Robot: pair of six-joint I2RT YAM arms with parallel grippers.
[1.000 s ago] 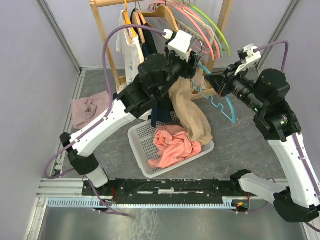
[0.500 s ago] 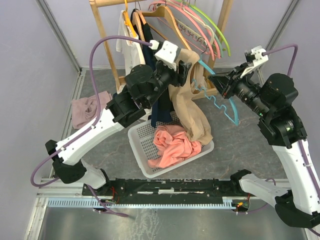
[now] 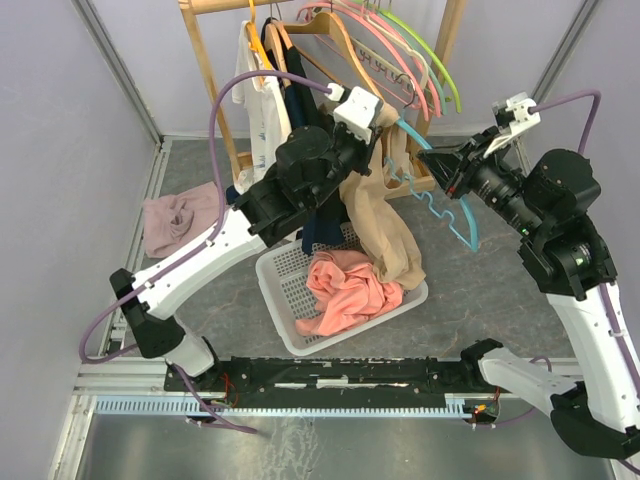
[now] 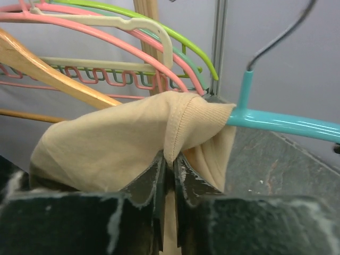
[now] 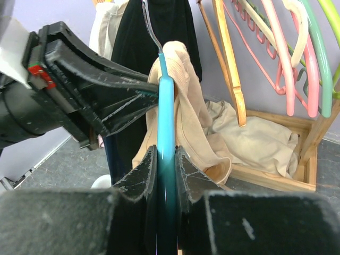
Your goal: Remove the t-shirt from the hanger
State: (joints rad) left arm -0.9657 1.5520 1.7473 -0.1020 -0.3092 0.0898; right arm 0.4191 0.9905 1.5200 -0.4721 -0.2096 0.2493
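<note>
Tan t-shirt [image 3: 378,215] hung part-way on the teal hanger [image 3: 441,204], bunched over the hanger's left end near the hook, its body trailing down toward the near side into the white basket [image 3: 283,300] on the counter. Left claw [image 4: 169,160] was pressed together on a fold of the shirt's ribbed hem or neck edge just below the hanger arm. It looked like a grip taken to work the cloth onto that end. Right claw [image 5: 166,155] was pinching the hanger's teal bar, holding it out in the air to the right of the wooden rack [image 3: 205,70], apparently so the hanger could not follow when the shirt was pulled on. The hanger's right arm showed bare, so I judged the shirt about half hung. A coral garment [image 3: 345,290] lay in the basket under the shirt, suggesting that was the pick-up spot. The far rack carried empty coloured hangers [image 3: 400,50] and several hung garments.
</note>
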